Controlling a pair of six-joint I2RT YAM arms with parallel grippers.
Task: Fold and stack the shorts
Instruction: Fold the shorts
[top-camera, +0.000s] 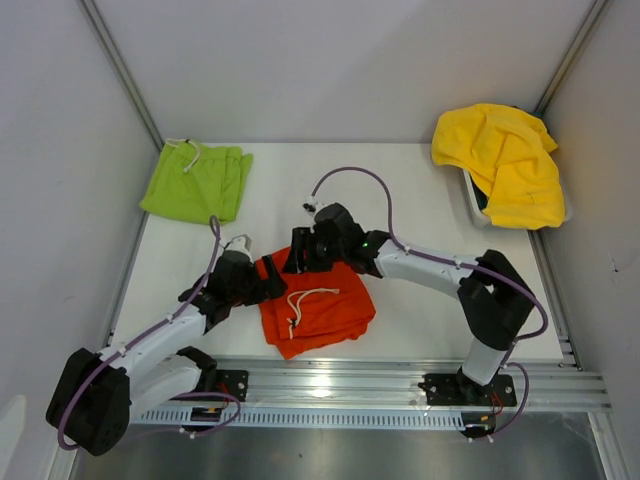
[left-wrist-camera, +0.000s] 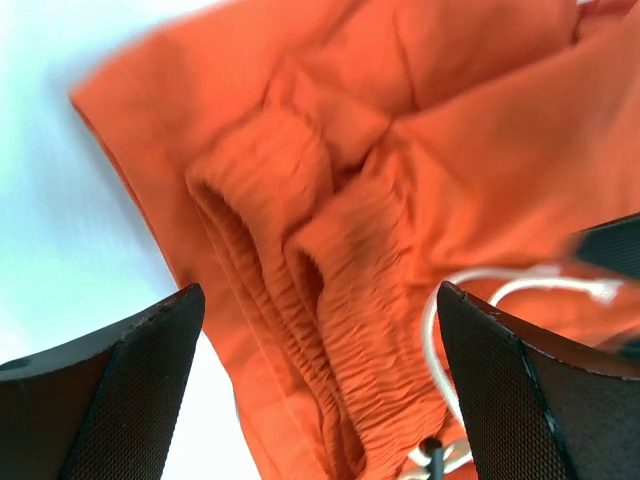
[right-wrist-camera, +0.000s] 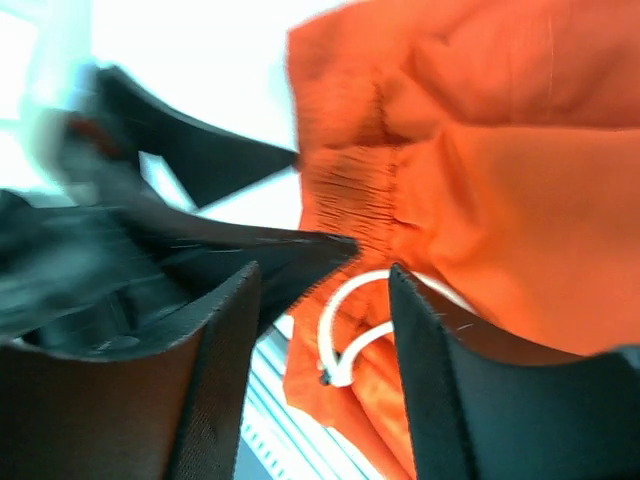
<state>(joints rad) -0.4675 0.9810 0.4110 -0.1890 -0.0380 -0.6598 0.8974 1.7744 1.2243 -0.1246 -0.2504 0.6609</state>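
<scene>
The orange-red shorts (top-camera: 322, 305) are being bracketed near the front middle of the table (top-camera: 420, 200), with the left gripper (left-wrist-camera: 320, 300) being held spread wide over the bunched waistband at the cloth's left edge. The right gripper (right-wrist-camera: 322, 275), jaws parted and pinching nothing, is being held at the far-left corner. The pair is being shown rumpled and partly folded, white drawstring (top-camera: 303, 303) looped on top, its longer side running roughly left to right, while the lime-green shorts (top-camera: 197, 183) are being seen folded at the far left, well apart
</scene>
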